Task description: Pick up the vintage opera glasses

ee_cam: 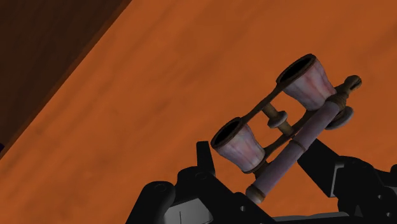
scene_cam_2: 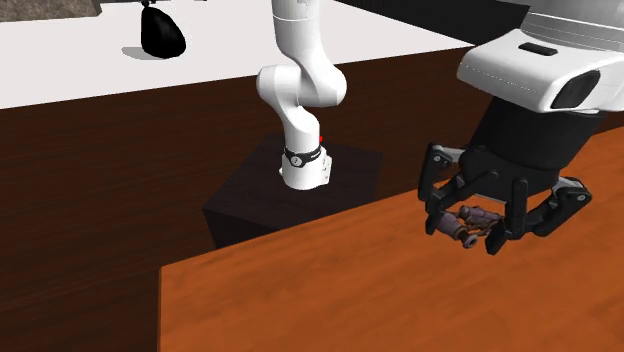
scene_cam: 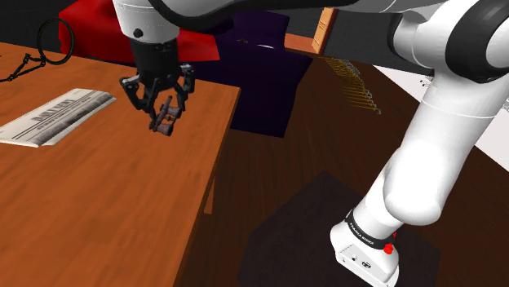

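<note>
Shoulder view: the gripper (scene_cam: 165, 122) hangs over the wooden table (scene_cam: 122, 212), near the table's edge on the stand's side.
Claw: closed on the opera glasses (scene_cam: 168, 110), with a black finger pressed against each side of them.
Opera glasses: held in the gripper above the table top, and they appear clear of the wood.
Wrist view: the opera glasses (ee_cam: 273, 127) show two pale pinkish barrels with dark rims, joined by a thin brown bridge. A long lilac-grey handle (ee_cam: 299, 143) runs alongside them and passes between the fingers (ee_cam: 207, 168). The gripper (ee_cam: 264, 175) has the orange-brown table (ee_cam: 127, 95) behind it.
Second exterior view: the gripper (scene_cam_2: 468, 232) carries the opera glasses (scene_cam_2: 470, 218) lying crosswise over the table (scene_cam_2: 320, 290).
Newspaper (scene_cam: 57, 117): folded and flat on the table, well apart from the gripper.
Ring (scene_cam: 53, 37): dark, with a chain, at the table's far corner.
Stand (scene_cam_2: 250, 195): a dark box on the floor just beside the table, with the white arm (scene_cam_2: 300, 90) rising from it.
Block (scene_cam: 261, 81): dark purple, just beyond the table's far edge.
</note>
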